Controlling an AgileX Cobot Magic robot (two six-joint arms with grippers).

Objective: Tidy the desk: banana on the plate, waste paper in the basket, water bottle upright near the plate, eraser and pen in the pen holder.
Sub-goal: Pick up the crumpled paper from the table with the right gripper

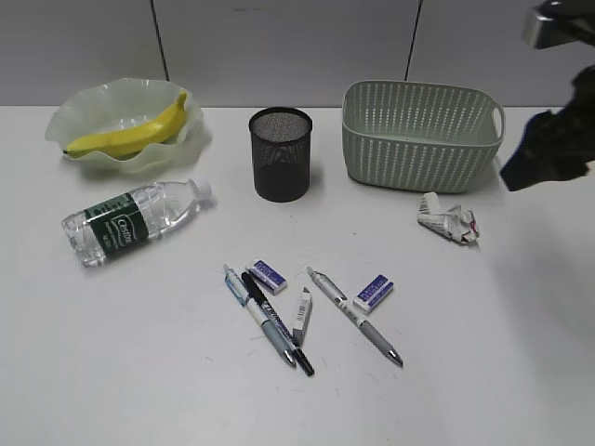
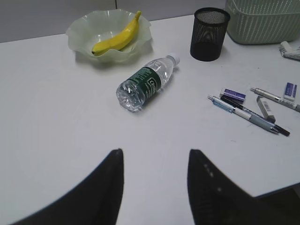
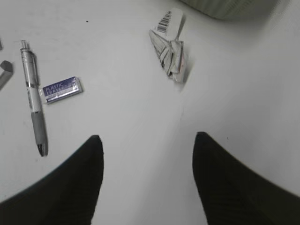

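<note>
— Currently, what step is in hand?
— Waste paper (image 3: 169, 55), I judge. It lies upper centre of your right wrist view, beside the basket (image 1: 420, 133). Your right gripper (image 3: 147, 176) hangs open, empty; left gripper (image 2: 156, 180) likewise. You need to descend, then close.

Below left gripper (image 2: 154, 161): bare desk (image 2: 56, 108), nothing between its jaws.
Ahead of it: water bottle (image 2: 146, 83) lies across the way.
Ahead of right gripper (image 3: 147, 147): open desk up to waste paper (image 3: 169, 50).
Its left: pen (image 3: 33, 96), eraser (image 3: 63, 89).
</note>
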